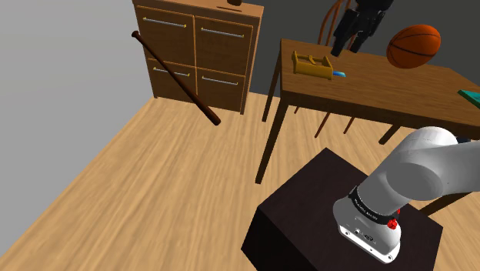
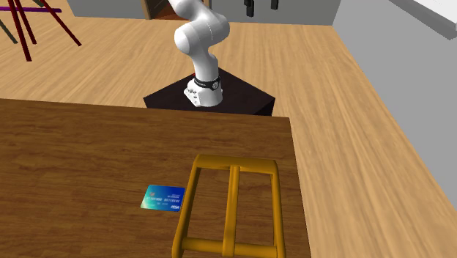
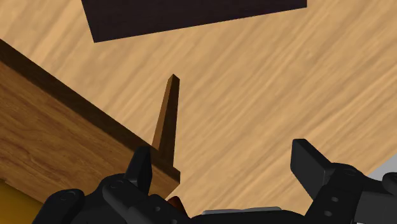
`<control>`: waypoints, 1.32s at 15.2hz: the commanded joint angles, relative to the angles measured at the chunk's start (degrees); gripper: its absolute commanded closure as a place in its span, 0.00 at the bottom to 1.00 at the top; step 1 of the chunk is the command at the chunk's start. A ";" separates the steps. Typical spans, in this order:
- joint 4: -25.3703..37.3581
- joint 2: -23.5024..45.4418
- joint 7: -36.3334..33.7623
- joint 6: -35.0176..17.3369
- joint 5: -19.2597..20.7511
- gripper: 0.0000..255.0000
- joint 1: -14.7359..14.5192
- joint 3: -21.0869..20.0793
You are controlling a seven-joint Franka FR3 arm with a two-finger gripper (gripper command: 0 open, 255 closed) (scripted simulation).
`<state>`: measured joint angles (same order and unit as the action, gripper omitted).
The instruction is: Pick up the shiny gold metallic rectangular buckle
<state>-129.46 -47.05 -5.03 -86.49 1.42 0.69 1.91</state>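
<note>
One gold rectangular buckle (image 2: 231,205), centre-barred

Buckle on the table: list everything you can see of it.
The buckle is a shiny gold, metal-looking rectangular frame with rounded corners. One centre bar splits it into two open windows. It lies flat on the wooden table, near an edge. A blue card lies along one long side; whether they touch cannot be told. The open gripper hangs over the floor beside the table, apart from the buckle.
</note>
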 commanded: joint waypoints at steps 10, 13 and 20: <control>5.77 15.99 -1.94 -9.59 1.36 0.00 3.93 5.12; 8.67 21.54 -2.42 -12.02 1.27 0.00 5.05 6.92; 17.20 34.77 -3.00 -16.03 -0.33 0.00 7.47 11.29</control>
<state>-113.70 -14.10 -7.71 -102.24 1.42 7.87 12.72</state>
